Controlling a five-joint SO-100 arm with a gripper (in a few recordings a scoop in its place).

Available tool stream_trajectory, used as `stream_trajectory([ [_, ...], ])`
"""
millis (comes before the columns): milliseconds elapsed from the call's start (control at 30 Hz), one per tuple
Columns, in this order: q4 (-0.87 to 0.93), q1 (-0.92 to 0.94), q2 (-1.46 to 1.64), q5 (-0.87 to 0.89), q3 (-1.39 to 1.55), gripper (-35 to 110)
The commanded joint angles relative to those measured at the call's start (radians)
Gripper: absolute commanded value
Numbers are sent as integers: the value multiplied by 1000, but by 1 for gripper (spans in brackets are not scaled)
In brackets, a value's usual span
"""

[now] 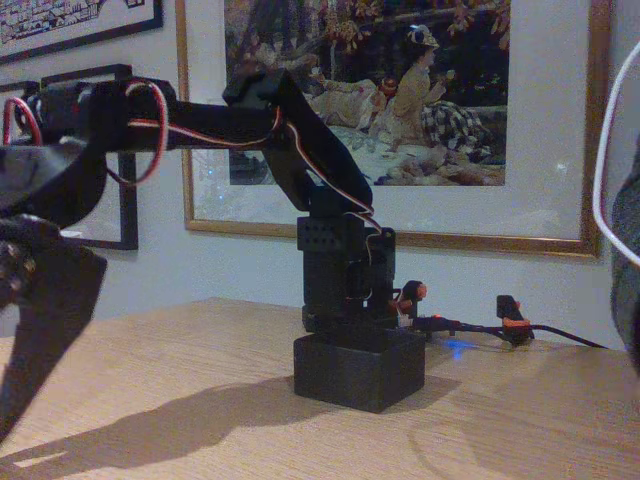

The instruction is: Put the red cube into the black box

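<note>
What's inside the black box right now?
Can't tell: the fixed view sees the black box from the side, so its front wall hides the interior. Directly behind it stands the arm's base.

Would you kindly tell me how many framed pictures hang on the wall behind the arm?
4: the large painting in the centre, a frame at top left, and two dark frames partly hidden behind the arm.

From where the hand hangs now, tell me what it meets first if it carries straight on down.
Probably the wooden table: the hand points down at the picture's left edge, nothing visible beneath it. Depth is unclear.
</note>
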Motion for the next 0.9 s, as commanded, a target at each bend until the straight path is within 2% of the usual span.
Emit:
stream_trajectory([
  [0,6,-3,18,12,-6,29],
  [433,12,6,15,5,-14,13],
  [867,6,0,51,-5,32,3],
])
